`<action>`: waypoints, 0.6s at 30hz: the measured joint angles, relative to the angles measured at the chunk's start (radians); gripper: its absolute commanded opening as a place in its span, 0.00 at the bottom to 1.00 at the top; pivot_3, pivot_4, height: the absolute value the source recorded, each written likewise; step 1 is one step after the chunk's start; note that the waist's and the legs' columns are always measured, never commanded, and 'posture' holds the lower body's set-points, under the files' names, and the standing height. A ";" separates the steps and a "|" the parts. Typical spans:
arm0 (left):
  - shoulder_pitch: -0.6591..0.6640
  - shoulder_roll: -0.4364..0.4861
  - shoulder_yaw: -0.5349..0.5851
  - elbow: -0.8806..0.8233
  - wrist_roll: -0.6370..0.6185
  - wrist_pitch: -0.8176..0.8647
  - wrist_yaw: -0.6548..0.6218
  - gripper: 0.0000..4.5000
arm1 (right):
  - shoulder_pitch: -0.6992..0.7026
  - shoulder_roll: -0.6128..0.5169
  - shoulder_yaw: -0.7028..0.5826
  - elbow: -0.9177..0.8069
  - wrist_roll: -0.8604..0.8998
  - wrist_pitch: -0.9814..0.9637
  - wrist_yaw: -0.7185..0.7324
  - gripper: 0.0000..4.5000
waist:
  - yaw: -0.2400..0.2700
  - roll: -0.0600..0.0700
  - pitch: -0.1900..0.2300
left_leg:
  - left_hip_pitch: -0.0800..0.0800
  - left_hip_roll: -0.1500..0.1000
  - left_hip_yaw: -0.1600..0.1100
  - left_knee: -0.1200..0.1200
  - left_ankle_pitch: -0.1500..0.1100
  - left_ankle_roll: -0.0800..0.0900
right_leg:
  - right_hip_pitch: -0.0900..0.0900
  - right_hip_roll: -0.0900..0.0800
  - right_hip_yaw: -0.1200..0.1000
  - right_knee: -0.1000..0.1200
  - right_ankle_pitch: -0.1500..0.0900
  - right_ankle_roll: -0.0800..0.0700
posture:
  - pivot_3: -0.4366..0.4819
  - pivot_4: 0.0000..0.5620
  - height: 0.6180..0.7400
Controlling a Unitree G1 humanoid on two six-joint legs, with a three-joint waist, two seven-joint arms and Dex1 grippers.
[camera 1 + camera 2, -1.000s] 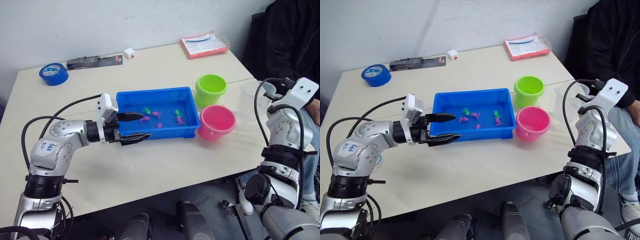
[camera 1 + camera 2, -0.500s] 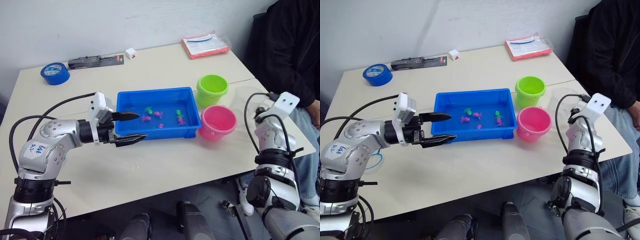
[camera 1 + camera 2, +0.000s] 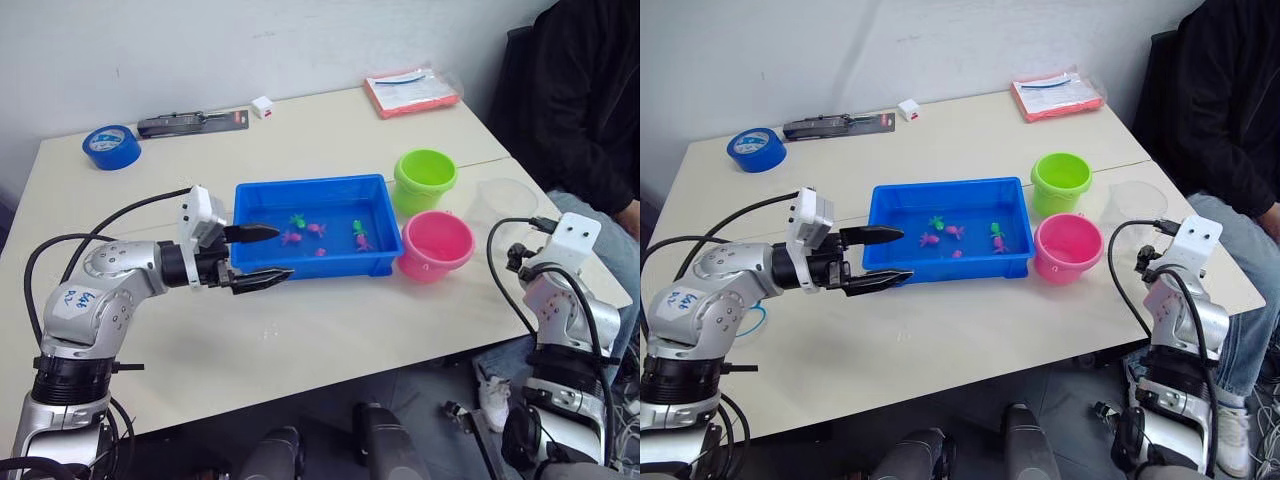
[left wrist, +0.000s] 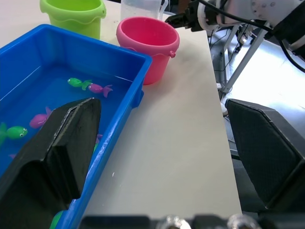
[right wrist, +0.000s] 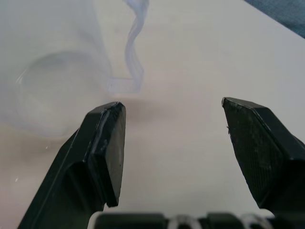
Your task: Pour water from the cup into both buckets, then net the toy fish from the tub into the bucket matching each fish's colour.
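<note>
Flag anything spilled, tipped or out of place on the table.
Nothing stands out. The cup, green bucket and pink bucket stand upright. The fish lie inside the tub, with no spill visible around them.

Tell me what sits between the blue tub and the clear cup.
The pink bucket stands between the blue tub and the clear cup, with the green bucket just behind that line, in the left eye view.

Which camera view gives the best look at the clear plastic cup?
The right eye view: the clear plastic cup stands whole and upright on the table beside the pink bucket. The left eye view shows much the same. The right wrist view has only its base and handle, very close; the left wrist view only a cropped part.
</note>
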 measured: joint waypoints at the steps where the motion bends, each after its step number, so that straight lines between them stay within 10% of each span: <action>1: -0.001 -0.001 -0.006 0.001 0.000 -0.004 -0.001 1.00 | 0.018 -0.003 0.005 -0.043 0.005 0.031 0.013 0.98 | 0.004 0.000 0.000 | 0.000 0.000 0.000 0.000 0.000 0.000 | 0.000 0.000 0.000 0.000 0.000 0.000 | 0.48 0.27 1.00; 14: 0.076 -0.013 0.032 0.061 0.004 -0.037 0.021 1.00 | 0.263 -0.340 0.000 -0.614 0.282 0.289 0.465 0.98 | 0.024 -0.001 0.000 | 0.000 0.000 0.000 -0.002 -0.001 0.001 | 0.001 0.000 0.001 -0.002 0.001 0.001 | 0.48 0.27 1.00; 18: 0.085 -0.013 0.057 0.083 0.004 -0.047 0.036 1.00 | 0.273 -0.393 -0.030 -0.660 0.373 0.274 0.596 0.98 | 0.008 -0.002 -0.001 | 0.000 -0.015 -0.048 -0.003 0.007 0.002 | 0.026 -0.021 -0.043 -0.010 -0.002 -0.002 | 0.48 0.27 1.00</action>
